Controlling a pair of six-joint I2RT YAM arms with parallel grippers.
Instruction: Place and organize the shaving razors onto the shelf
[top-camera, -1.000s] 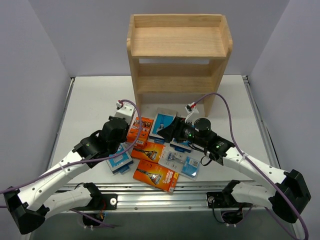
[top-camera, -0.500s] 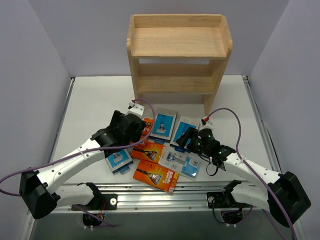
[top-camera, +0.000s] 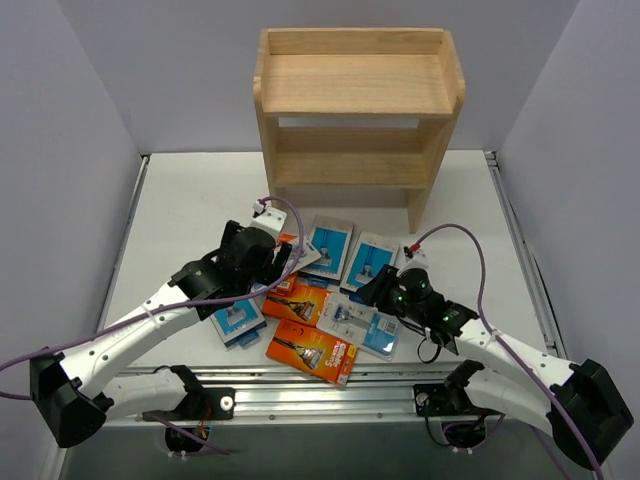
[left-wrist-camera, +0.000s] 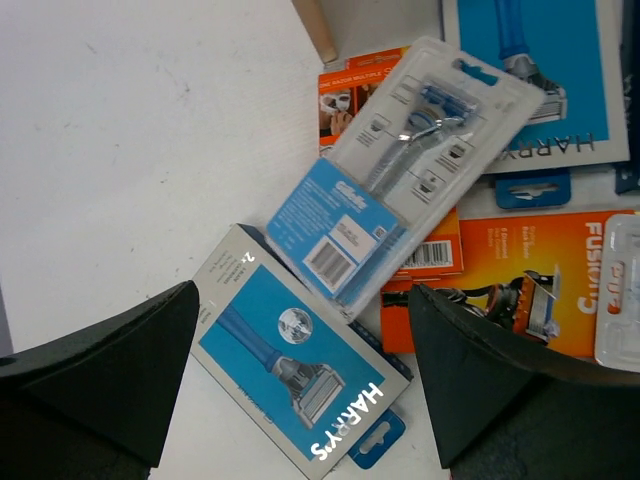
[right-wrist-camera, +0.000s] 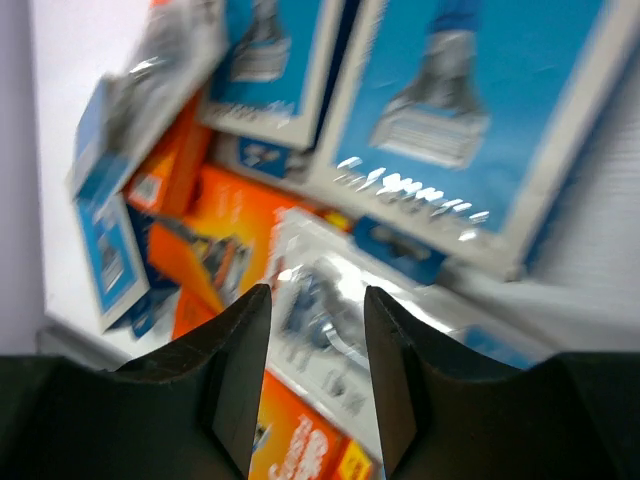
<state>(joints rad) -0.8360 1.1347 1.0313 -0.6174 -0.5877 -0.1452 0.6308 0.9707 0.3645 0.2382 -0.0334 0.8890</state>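
All the shaving razors (top-camera: 300, 300) lie in a loose heap on the surface (top-camera: 190, 210), in front of the shelf (top-camera: 355, 85) and right up close to it. Every tier of that shelf I can see is bare wood, so I judge the job is at its first step: choosing and picking a pack.

The left end effector (left-wrist-camera: 303, 290) hangs over the left side of the heap with its fingers (left-wrist-camera: 110, 370) spread wide and nothing between them. Below it a blue-labelled blister card (left-wrist-camera: 400, 190) rests tilted across some orange boxes, one end overlapping a blue-and-white box (left-wrist-camera: 295, 365) that lies flat on the surface.

The right end effector (right-wrist-camera: 317, 292) is low over the right side of the heap. Its fingers stand a narrow gap apart. Its own view is blurred, but I see nothing clamped, only a clear blister card (right-wrist-camera: 315, 320) showing through the gap from beneath, with a large blue box (right-wrist-camera: 470, 110) just beyond.

To my eye the next move is a grasp on one flat pack. These packs lie flat and overlap, so the fingers would need to come down on a raised edge, such as the tilted card's, close firmly, and lift it clear without dragging its neighbours. Then comes the carry to a tier, where the pack goes in squarely.
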